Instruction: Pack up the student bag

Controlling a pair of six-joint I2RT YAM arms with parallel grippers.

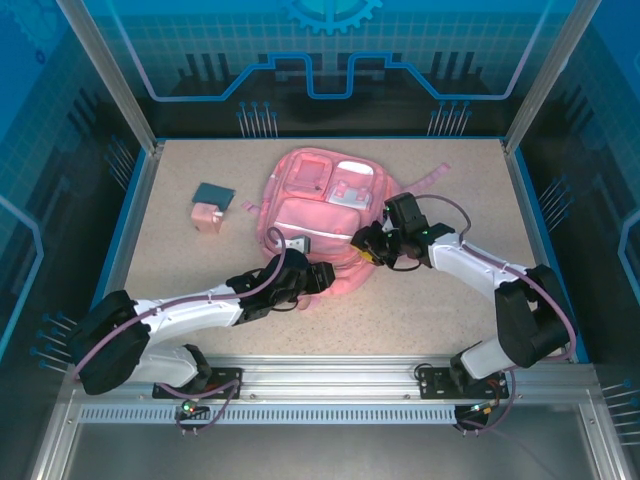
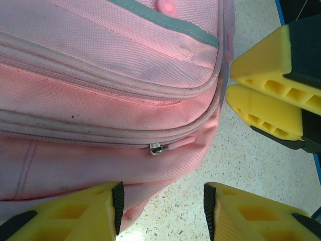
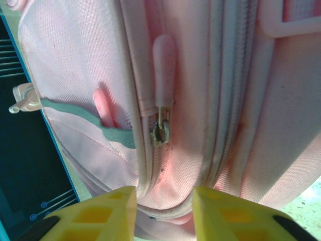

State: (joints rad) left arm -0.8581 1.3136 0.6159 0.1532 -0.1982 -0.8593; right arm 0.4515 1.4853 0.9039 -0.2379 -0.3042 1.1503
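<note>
On the speckled table [image 1: 180, 260], the soft woven-fabric student bag [image 1: 320, 215] lies rumpled.

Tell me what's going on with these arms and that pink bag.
Two robot arms are working at the student bag, which lies flat mid-table. The left gripper sits open at the bag's near edge, just below a zip pull. The right gripper straddles fabric on the bag's right side, near a second zip pull; whether it is pinching is unclear. A dark blue book and a small pink object lie left of the bag, not yet packed.
</note>
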